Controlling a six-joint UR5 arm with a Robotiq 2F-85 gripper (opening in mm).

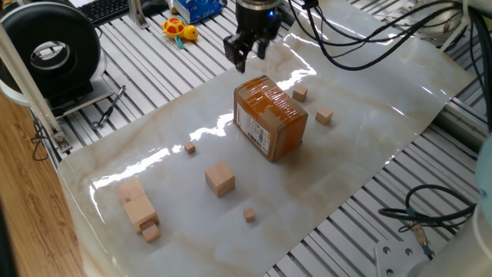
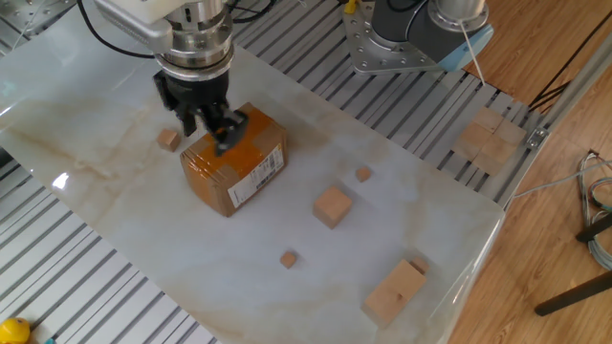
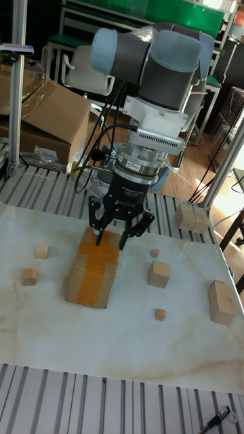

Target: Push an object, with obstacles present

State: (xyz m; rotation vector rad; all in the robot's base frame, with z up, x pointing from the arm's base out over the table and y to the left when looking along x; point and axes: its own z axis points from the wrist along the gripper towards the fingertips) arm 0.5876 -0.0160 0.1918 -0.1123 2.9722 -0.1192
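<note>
Two tiny light-wood cubes lie on the marble sheet, and I cannot tell which is the object: one (image 1: pixel 190 148) (image 2: pixel 363 174) (image 3: pixel 155 253) beside the mid-sized cube, the other (image 1: pixel 250 215) (image 2: pixel 288 259) (image 3: pixel 160 314) nearer the sheet's edge. My gripper (image 1: pixel 244 58) (image 2: pixel 206 129) (image 3: pixel 112 237) hangs partly open, still closing, and empty just above the top far edge of the brown taped cardboard box (image 1: pixel 269 119) (image 2: pixel 234 167) (image 3: pixel 91 274). The obstacles also include a mid-sized cube (image 1: pixel 220 178) (image 2: pixel 333 205), stacked long blocks (image 1: pixel 137 206) (image 2: pixel 394 290) and small cubes (image 1: pixel 324 116) (image 1: pixel 300 93) (image 2: pixel 169 140).
The marble sheet (image 1: pixel 361 154) lies on a slatted aluminium table. A black reel (image 1: pixel 54 50) and a yellow toy (image 1: pixel 179 30) sit beyond its far edge. Spare wood blocks (image 2: pixel 488 139) rest off the sheet near the arm's base (image 2: pixel 411 33). Cables (image 1: pixel 415 211) trail at one side.
</note>
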